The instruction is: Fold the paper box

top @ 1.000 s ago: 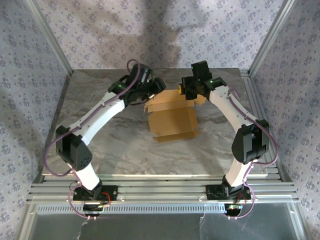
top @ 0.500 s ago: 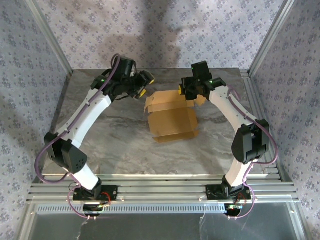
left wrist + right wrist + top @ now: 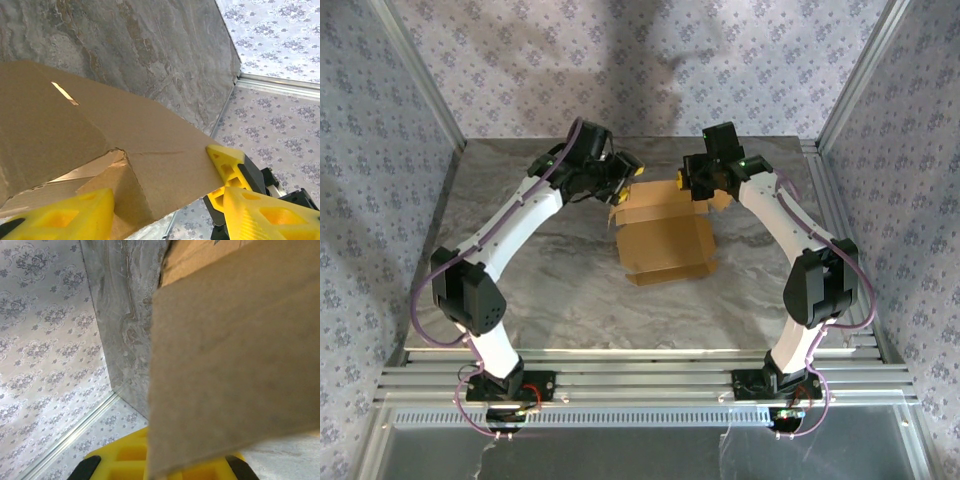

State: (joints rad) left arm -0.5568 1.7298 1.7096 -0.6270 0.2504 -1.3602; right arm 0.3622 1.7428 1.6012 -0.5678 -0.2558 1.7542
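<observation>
The tan paper box sits mid-table, partly folded, with its flaps raised along the far edge. My right gripper pinches the far right flap. My left gripper gapes around the far left flap. Bare table lies near and left.

A marbled table bears the paper box
</observation>
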